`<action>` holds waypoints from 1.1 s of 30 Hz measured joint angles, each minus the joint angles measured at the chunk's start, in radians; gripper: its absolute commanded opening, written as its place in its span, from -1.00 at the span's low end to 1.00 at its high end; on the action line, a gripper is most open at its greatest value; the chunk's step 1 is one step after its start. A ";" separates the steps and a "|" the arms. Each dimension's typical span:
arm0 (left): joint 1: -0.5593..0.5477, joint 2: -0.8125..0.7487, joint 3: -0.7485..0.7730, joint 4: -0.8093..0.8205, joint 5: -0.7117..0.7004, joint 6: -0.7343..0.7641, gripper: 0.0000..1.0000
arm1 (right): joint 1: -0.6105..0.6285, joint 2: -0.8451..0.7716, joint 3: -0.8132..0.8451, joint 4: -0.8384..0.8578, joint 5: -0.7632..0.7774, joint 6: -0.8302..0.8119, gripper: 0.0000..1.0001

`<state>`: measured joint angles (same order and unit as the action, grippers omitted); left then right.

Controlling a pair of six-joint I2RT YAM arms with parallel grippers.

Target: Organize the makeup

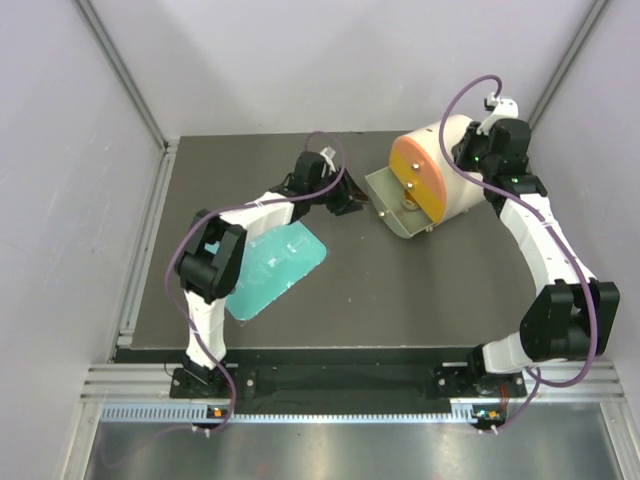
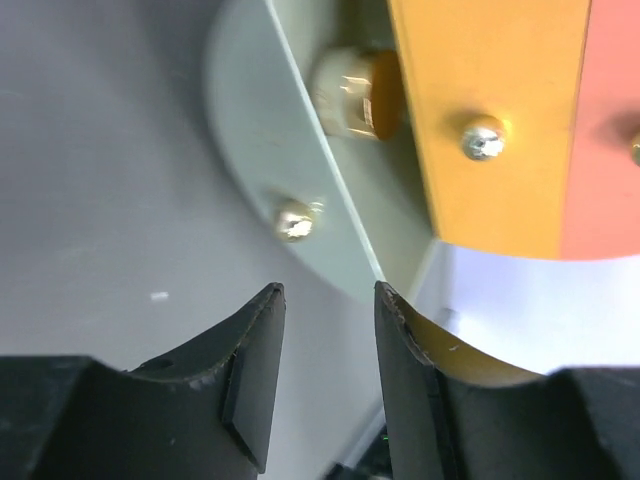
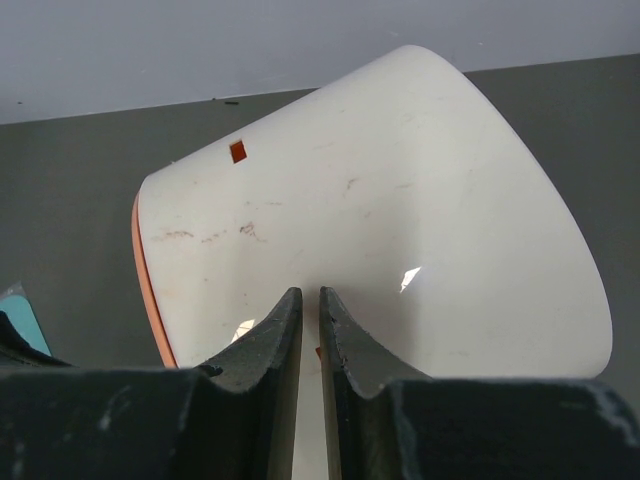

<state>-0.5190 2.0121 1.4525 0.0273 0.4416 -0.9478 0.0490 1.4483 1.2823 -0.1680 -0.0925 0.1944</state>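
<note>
A pale makeup tube with an orange-brown end [image 2: 355, 95] lies in the grey drawer [image 2: 250, 130] that stands pulled out of the white drum [image 1: 450, 165]; the rest of the makeup is out of view. My left gripper [image 2: 330, 300] is open with nothing between its fingers, low over the table just left of the drawer's edge, near its gold knob [image 2: 295, 218]. From above, that left gripper [image 1: 355, 203] sits beside the drawer [image 1: 385, 190]. My right gripper [image 3: 310, 295] rests on the back of the drum [image 3: 400, 200], jaws almost together.
A flat teal tray [image 1: 275, 265] lies on the dark table under the left arm. The drum's orange and pink face [image 2: 500, 110] looks toward the left arm. Grey walls close in the back and both sides.
</note>
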 measured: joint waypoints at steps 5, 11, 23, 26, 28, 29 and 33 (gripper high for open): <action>-0.008 0.087 -0.020 0.190 0.090 -0.177 -0.15 | 0.000 -0.003 -0.006 0.005 0.000 0.000 -0.73; -0.007 0.145 -0.020 0.265 0.105 -0.273 -0.28 | 0.000 -0.006 -0.012 0.011 0.000 0.000 -0.73; -0.017 0.231 0.083 0.264 0.117 -0.298 -0.32 | 0.000 -0.006 -0.012 0.011 0.000 0.000 -0.73; -0.026 0.264 0.145 0.249 0.116 -0.292 -0.32 | 0.000 -0.006 -0.012 0.011 0.000 0.000 -0.73; -0.036 0.291 0.190 0.237 0.116 -0.287 -0.33 | 0.000 -0.006 -0.012 0.011 0.000 0.000 -0.72; -0.041 0.304 0.210 0.233 0.115 -0.287 -0.33 | 0.000 -0.006 -0.012 0.011 0.000 0.000 -0.72; -0.056 0.357 0.285 0.224 0.116 -0.294 -0.34 | 0.000 -0.006 -0.012 0.011 0.000 0.000 -0.73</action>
<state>-0.5747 2.3688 1.7370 0.2508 0.5571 -1.2419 0.0490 1.4425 1.2705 -0.1570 -0.0925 0.1947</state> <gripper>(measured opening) 0.338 0.136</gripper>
